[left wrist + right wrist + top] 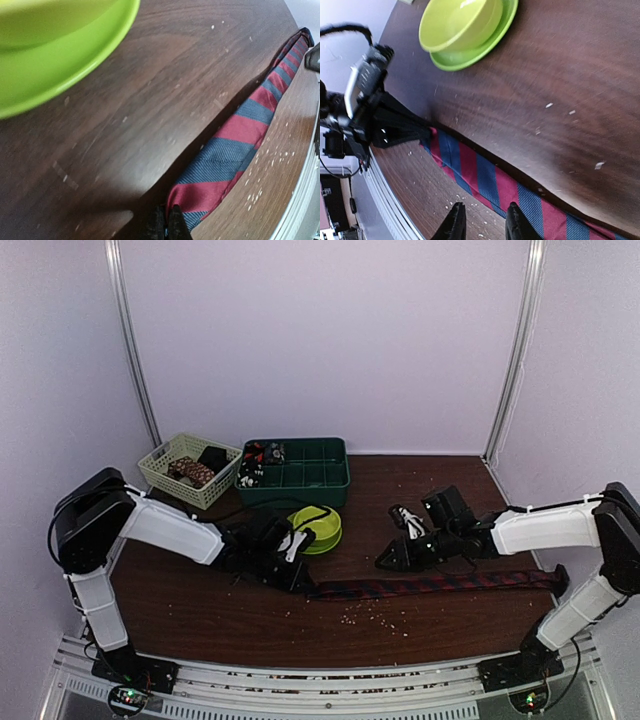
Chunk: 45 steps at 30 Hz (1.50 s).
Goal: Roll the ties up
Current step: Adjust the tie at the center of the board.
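One tie (440,585) with red and navy diagonal stripes lies stretched flat across the table, left to right. My left gripper (300,575) is shut on its left end. In the left wrist view the closed fingertips (172,225) pinch the folded end, and the tie (235,145) runs away to the upper right. My right gripper (395,560) is open and empty, hovering just above the tie a little right of that end. In the right wrist view the right gripper (485,225) has one fingertip over the tie (485,175) and the other over bare wood. The left gripper (395,127) shows there holding the end.
A lime-green bowl on a plate (318,528) stands just behind the left gripper and shows in the right wrist view (460,25). A dark green divided tray (300,475) and a cream basket (160,465) with patterned rolled items sit at the back. Crumbs dot the wood.
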Each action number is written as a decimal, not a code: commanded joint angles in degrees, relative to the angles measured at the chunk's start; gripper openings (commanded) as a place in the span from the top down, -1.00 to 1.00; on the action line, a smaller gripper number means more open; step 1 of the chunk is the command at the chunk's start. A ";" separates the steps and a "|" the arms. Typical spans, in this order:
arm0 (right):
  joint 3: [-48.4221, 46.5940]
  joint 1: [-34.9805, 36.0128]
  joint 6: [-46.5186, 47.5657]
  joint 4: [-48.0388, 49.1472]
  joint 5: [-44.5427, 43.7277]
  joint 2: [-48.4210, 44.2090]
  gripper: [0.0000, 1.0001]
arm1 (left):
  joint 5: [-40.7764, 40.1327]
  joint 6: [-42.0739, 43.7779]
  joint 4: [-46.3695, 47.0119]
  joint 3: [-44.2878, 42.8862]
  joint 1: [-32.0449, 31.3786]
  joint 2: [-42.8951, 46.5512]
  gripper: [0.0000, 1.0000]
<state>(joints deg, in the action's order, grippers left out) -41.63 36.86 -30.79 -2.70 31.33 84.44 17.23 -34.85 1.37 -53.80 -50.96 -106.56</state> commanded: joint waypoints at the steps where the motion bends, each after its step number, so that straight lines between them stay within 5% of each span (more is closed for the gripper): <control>1: -2.55 4.37 -1.46 3.20 0.75 3.60 0.47 | -1.83 2.41 -3.56 3.56 1.34 4.83 1.00; 10: -6.43 8.62 6.76 1.85 -2.21 4.96 0.27 | -2.91 7.43 -7.58 5.33 3.64 8.24 1.00; 19: -12.32 14.67 30.81 -8.92 -14.52 4.15 -0.25 | 0.28 12.83 -11.90 4.23 5.41 8.50 1.00; 25: -20.35 19.39 42.08 -15.46 -18.92 10.70 -0.38 | 2.13 11.21 -9.15 7.37 7.62 13.45 0.16; 30: -27.13 21.48 47.79 -19.95 -18.17 17.32 -0.45 | 0.97 9.26 -7.08 10.51 9.23 18.66 -0.25; 45: -38.94 22.29 55.66 -31.04 -19.21 30.77 -0.46 | 0.47 5.39 -3.28 14.75 9.91 21.69 -0.37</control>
<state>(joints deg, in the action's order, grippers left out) -77.10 58.87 22.70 -29.30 12.53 112.81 17.98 -28.21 -5.54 -39.86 -41.39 -86.02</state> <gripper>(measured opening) 0.742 0.686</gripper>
